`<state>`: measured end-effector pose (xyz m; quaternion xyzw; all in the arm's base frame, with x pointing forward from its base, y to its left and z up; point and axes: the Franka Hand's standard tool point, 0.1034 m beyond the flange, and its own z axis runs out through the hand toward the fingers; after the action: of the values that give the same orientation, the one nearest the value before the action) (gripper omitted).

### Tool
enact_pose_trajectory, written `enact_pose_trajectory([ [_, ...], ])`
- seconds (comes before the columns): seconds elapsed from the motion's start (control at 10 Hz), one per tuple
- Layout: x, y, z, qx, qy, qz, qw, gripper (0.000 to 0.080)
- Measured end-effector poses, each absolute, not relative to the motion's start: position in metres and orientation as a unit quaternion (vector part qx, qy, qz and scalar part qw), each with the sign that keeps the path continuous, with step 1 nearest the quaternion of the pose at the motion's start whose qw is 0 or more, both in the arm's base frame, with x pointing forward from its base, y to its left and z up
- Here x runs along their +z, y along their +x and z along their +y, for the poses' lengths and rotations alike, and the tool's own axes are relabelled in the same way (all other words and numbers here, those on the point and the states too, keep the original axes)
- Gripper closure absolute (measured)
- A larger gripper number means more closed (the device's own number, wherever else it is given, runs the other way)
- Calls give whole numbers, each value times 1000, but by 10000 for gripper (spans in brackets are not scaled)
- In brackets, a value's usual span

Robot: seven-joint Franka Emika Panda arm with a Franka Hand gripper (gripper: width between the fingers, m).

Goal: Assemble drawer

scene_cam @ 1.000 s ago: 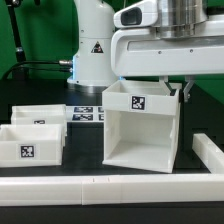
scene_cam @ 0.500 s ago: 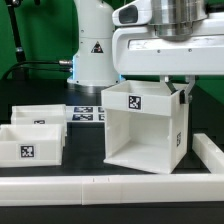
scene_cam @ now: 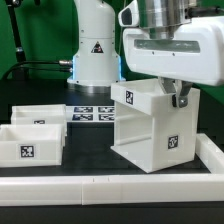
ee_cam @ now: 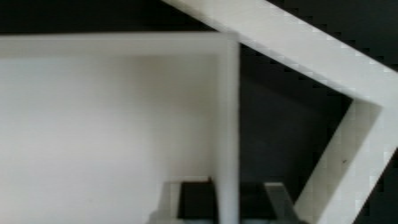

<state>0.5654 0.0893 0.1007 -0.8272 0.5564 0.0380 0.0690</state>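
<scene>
**Housing swings round!**

The housing [scene_cam: 148, 132] has turned and slid toward the exterior view's right, a corner now facing the camera, just behind the rail [scene_cam: 100, 184]. The gripper [scene_cam: 179, 97] is clamped on its upper wall. The trays [scene_cam: 30, 145] sit close together.

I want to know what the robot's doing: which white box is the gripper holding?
The big hollow housing: the gripper clamps its upper wall. The two small trays sit free at the exterior view's left.

White arm [scene_cam: 95, 45] upright behind, wrist [scene_cam: 165, 15] pointing down, jaws clamped astride housing [scene_cam: 145, 130] wall.
</scene>
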Motion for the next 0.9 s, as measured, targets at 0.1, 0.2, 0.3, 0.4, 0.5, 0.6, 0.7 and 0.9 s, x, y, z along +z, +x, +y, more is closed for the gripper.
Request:
enact_pose_trajectory([
  [0.1, 100, 566, 88, 39, -803, 591, 69, 761],
  [0.2, 99, 565, 91, 44, -789, 609, 70, 761],
  [0.3, 99, 565, 93, 47, -775, 626, 72, 761],
  [0.4, 99, 565, 96, 53, -751, 654, 75, 761],
  [0.5, 99, 564, 98, 57, -736, 671, 76, 761],
  [0.6, 99, 564, 98, 60, -727, 680, 77, 761],
  [0.7, 99, 565, 98, 61, -715, 692, 76, 761],
  [0.9, 100, 578, 99, 59, -716, 691, 80, 761],
])
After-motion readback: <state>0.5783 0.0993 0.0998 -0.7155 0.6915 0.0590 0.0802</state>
